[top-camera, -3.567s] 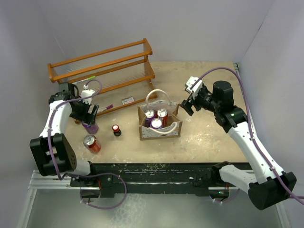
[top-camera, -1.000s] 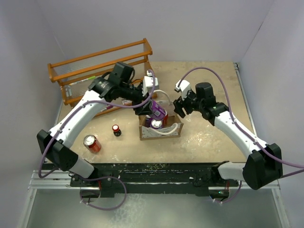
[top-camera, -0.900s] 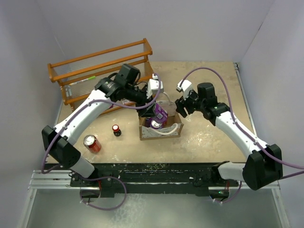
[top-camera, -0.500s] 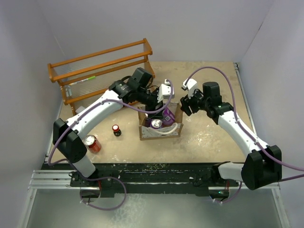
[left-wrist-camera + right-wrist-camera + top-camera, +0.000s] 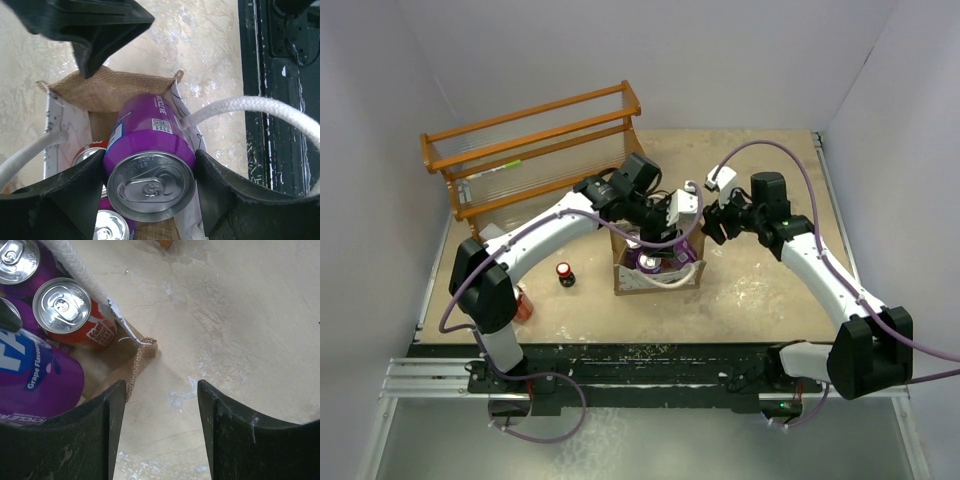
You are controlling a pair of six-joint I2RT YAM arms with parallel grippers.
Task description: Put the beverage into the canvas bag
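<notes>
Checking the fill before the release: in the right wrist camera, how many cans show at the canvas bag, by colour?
Purple cans: 3 (the grape can held in the left gripper, plus two upright purple cans)
Red cans: 1 (the red can, upright)
Total: 4 in view; the grape can may hide others.

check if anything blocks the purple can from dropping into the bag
Nothing visible does. The left tool holds the purple can over a free corner of the canvas bag; the cans inside sit beside it, and a rope handle runs close alongside.
</notes>
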